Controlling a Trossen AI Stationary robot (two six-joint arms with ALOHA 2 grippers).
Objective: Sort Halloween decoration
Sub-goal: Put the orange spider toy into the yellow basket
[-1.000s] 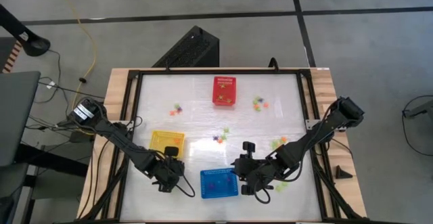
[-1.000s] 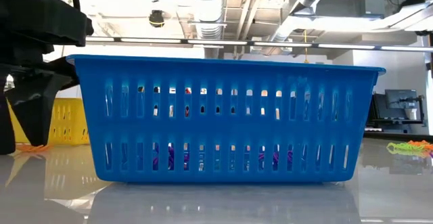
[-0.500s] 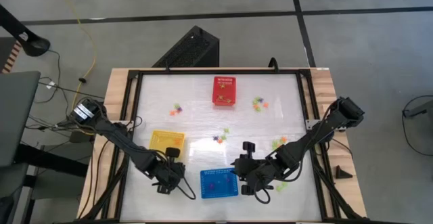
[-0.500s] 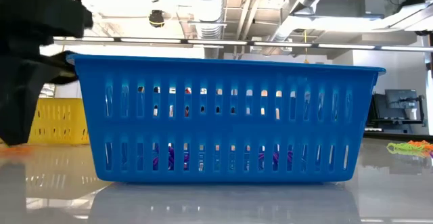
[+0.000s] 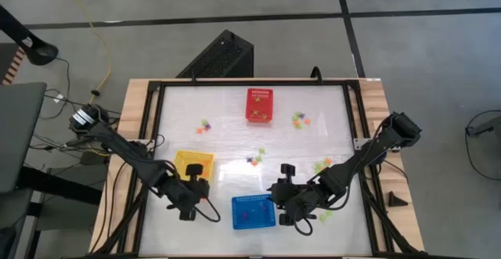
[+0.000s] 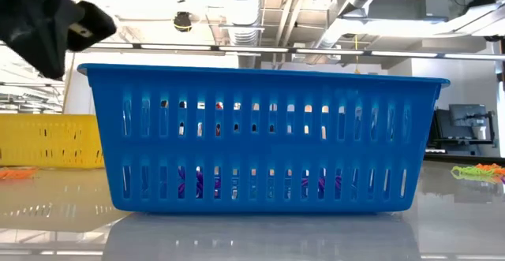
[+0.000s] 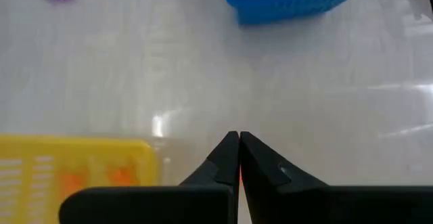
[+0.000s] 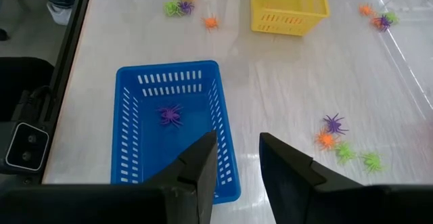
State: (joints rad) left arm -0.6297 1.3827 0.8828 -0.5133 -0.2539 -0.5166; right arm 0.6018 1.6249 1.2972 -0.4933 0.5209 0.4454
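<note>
- The left gripper (image 7: 238,162) has its fingers shut tight on nothing, above an orange spider on the tabletop (image 5: 227,235) between the yellow basket (image 5: 192,163) and the blue basket (image 5: 253,211).
- The right gripper (image 8: 238,158) hangs beside the blue basket, fingers part open and empty.
- Two purple spiders lie in the blue basket.
- Four spiders (image 8: 344,143) lie together on open tabletop.
- The red basket (image 5: 261,105) sits near the far edge.

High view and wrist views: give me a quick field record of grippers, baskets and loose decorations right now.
left gripper: shut, between yellow basket and blue basket; a sliver of orange shows between its fingers
right gripper: open, empty, beside blue basket
blue basket contents: two purple spiders
red basket: far side
loose spiders: scattered on table
</note>
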